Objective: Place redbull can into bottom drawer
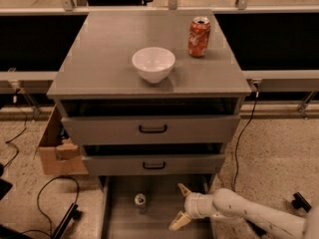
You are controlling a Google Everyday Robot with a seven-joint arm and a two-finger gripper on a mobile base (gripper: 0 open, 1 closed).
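Seeing my pincer (pixel 177 206) empty and wide open over the bottom drawer (pixel 149 224), with the redbull can (pixel 140 201) standing inside.

Redbull can is upright on the drawer's flat grey floor, left of centre, near the back under the middle drawer (pixel 154 164). My pincer sits to its right, apart from it, not touching. One finger points up toward the middle drawer front, the other down toward the near edge, nothing between them. White arm (pixel 249 214) comes in from lower right. Bottom drawer is pulled out; middle drawer and top drawer (pixel 152 129) each stick out a little, black handles showing. On the tabletop (pixel 99 59): white bowl (pixel 153 63) near centre, orange soda can (pixel 199 36) upright behind and to its right, apart. Cardboard box (pixel 55 151) on the floor left of the cabinet.
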